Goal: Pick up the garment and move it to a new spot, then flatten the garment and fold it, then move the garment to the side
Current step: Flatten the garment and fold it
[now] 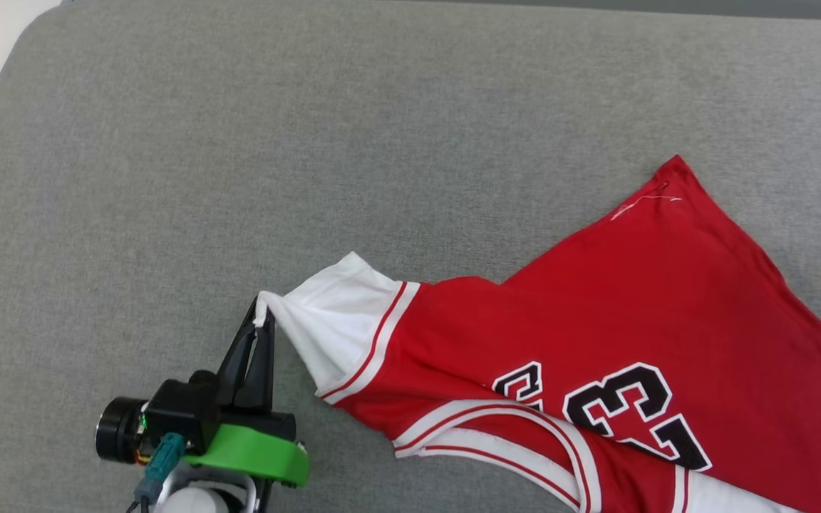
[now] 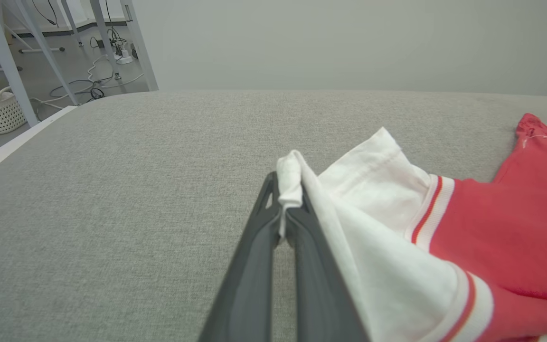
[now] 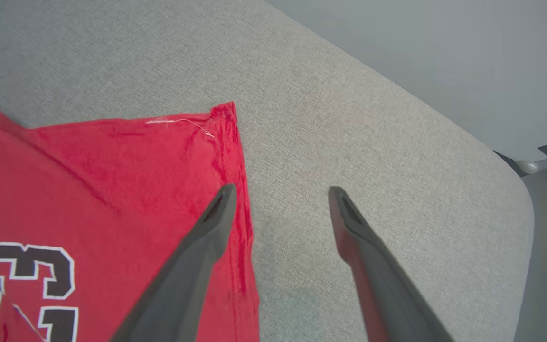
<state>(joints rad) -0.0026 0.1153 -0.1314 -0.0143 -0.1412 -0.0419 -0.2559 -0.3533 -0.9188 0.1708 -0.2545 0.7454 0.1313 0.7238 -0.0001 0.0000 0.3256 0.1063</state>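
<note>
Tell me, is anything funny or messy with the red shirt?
The garment lies crooked on the grey surface, a loose white thread trails near its far corner, and the left gripper pinches one sleeve.

head: steeply down from above onto the grey cushion [image 1: 311,142].
left wrist: low, close, level across it.
right wrist: near, angled down.
shared: thread-marked corner of the garment [image 1: 667,285].
</note>
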